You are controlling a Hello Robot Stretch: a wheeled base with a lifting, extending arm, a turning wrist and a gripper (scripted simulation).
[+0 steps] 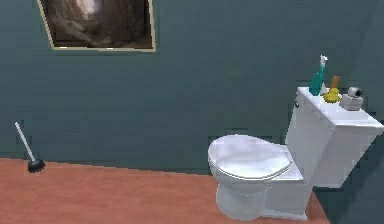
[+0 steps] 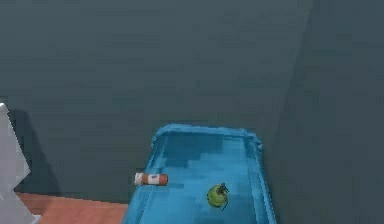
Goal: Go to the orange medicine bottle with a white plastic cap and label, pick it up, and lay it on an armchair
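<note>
A small orange cylinder with a white end (image 2: 150,179) lies on its side at the left edge of a blue top (image 2: 205,160) in the arm side view; its shape and colour fit the medicine bottle. Close to it on the same top sits a green and yellow blob (image 2: 217,195). In the forward view, a small orange-brown bottle (image 1: 335,88) stands on the toilet tank (image 1: 330,135).
A white toilet (image 1: 255,170) stands at the forward view's right, with a teal spray bottle (image 1: 318,78) and a grey item (image 1: 352,99) on its tank. A plunger (image 1: 30,155) stands by the dark teal wall, under a framed picture (image 1: 98,24). The floor is reddish.
</note>
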